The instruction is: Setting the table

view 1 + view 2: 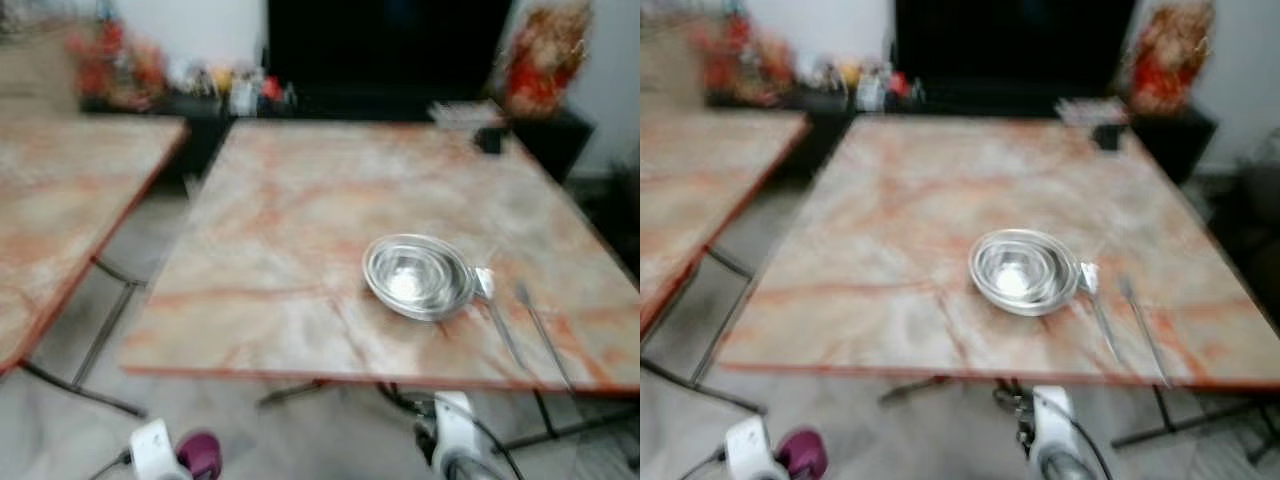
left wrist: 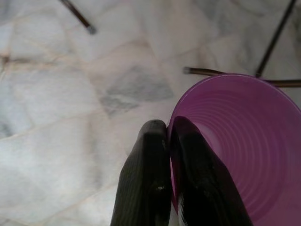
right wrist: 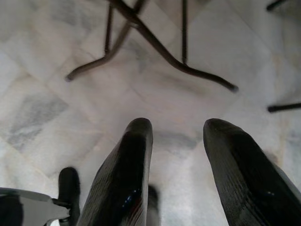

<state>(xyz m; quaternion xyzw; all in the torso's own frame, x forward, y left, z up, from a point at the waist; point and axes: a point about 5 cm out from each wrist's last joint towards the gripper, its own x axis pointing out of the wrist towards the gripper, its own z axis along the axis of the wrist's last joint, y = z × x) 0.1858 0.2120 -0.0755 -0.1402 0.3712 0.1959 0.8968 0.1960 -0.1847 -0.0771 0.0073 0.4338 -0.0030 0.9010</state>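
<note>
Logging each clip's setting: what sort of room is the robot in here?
Probably a home dining or living area: marble-patterned folding tables, one set with nested steel bowls and cutlery, and a dark TV on a low cabinet crowded with ornaments behind.

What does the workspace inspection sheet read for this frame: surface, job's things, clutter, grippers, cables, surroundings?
Surface: marbled orange table, mostly bare; the head views are blurred.
Job's things: nested steel bowls near the front edge; spoon and a second utensil, too blurred to name, beside them on the robot's right; purple cup.
Clutter: small dark object at the far edge.
Grippers: left gripper shut on the purple cup's rim, held low; right gripper open, over the floor.
Cables: a dark cable by the right arm.
Surroundings: second table on the left, dark cabinet behind, marble floor.
</note>
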